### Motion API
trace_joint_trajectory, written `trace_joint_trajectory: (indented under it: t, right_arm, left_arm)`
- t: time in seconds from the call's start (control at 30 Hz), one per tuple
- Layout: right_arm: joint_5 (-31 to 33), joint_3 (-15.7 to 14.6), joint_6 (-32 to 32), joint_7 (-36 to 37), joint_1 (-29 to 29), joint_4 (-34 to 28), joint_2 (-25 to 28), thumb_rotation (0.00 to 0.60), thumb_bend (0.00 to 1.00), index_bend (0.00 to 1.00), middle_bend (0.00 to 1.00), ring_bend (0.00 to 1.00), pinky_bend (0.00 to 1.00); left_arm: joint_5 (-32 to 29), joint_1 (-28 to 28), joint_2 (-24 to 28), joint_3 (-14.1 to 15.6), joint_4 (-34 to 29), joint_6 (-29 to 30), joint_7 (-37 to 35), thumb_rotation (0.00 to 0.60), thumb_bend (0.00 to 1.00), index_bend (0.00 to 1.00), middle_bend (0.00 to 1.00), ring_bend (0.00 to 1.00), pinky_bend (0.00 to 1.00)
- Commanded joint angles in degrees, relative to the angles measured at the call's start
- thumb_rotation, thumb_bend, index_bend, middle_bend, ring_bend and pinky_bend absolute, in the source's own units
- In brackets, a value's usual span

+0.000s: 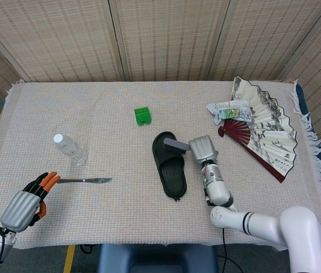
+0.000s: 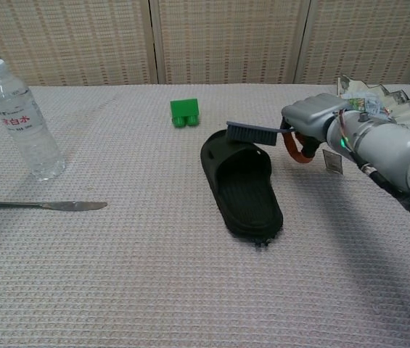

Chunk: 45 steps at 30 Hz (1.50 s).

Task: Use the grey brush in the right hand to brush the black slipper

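The black slipper [image 1: 170, 164] [image 2: 242, 180] lies near the table's middle, its toe end pointing away from me. My right hand [image 1: 203, 149] [image 2: 310, 119] grips the grey brush [image 1: 175, 144] [image 2: 252, 133] by its handle. The brush head sits over the slipper's toe strap, bristles down; contact with the strap is unclear. My left hand [image 1: 26, 202] hovers off the table's near left corner, holding nothing, its fingers loosely curled; the chest view does not show it.
A green block [image 1: 142, 115] [image 2: 184, 112] sits behind the slipper. A water bottle [image 1: 69, 148] [image 2: 21, 109] and a table knife [image 1: 85, 180] [image 2: 41, 206] lie to the left. A painted folding fan [image 1: 265, 126] and a wrapped packet [image 1: 228, 109] occupy the right side.
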Motion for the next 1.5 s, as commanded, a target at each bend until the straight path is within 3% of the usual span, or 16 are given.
trace_joint_trajectory:
  t: [0.03, 0.23, 0.57, 0.77, 1.2, 1.37, 1.5]
  right_arm:
    - [-1.96, -1.83, 1.02, 1.61, -2.22, -2.94, 2.97, 0.6, 0.55, 0.88, 0.77, 0.81, 1.0]
    - [-2.93, -2.36, 0.54, 2.22, -2.44, -3.27, 2.78, 0.6, 0.55, 0.88, 0.77, 0.81, 1.0]
    - [-1.49, 0.39, -0.52, 0.5, 1.22, -0.32, -2.14, 0.6, 0.55, 0.88, 0.77, 0.81, 1.0]
    - [-1.96, -0.51, 0.26, 0.44, 0.65, -1.17, -1.93, 0.6, 0.55, 0.88, 0.77, 0.81, 1.0]
    - [-12.15, -8.31, 6.92, 9.12, -10.32, -11.57, 11.38, 0.6, 0.55, 0.86, 0.77, 0.81, 1.0]
    - [-21.71, -13.26, 9.3, 18.69, -16.24, -8.4, 12.25, 0.6, 0.49, 0.72, 0.76, 0.73, 0.96]
    - [-28.31, -15.88, 10.82, 26.17, -19.9, -2.51, 10.4, 0.6, 0.44, 0.6, 0.66, 0.64, 0.89]
  left_arm:
    - [0.04, -0.05, -0.11, 0.03, -0.06, -0.18, 0.19, 0.6, 1.0, 0.0, 0.0, 0.01, 0.22]
    - [-0.19, -0.17, -0.12, -0.1, -0.08, -0.42, 0.17, 0.6, 1.0, 0.0, 0.0, 0.01, 0.22]
    - [-0.84, -0.3, 0.03, -0.38, 0.17, -0.73, -0.42, 0.6, 1.0, 0.0, 0.0, 0.01, 0.22]
    - [-0.67, -0.08, 0.15, -0.31, 0.33, -0.28, -0.65, 0.6, 1.0, 0.0, 0.0, 0.01, 0.22]
    - [-0.12, 0.11, -0.26, -0.14, -0.07, -0.02, 0.96, 0.6, 1.0, 0.0, 0.0, 0.01, 0.22]
    - [0.37, 0.18, -0.39, -0.02, -0.07, 0.3, 1.13, 0.6, 1.0, 0.0, 0.0, 0.01, 0.22]
    - [0.38, 0.02, -0.46, 0.01, 0.03, -0.02, 1.04, 0.6, 1.0, 0.0, 0.0, 0.01, 0.22]
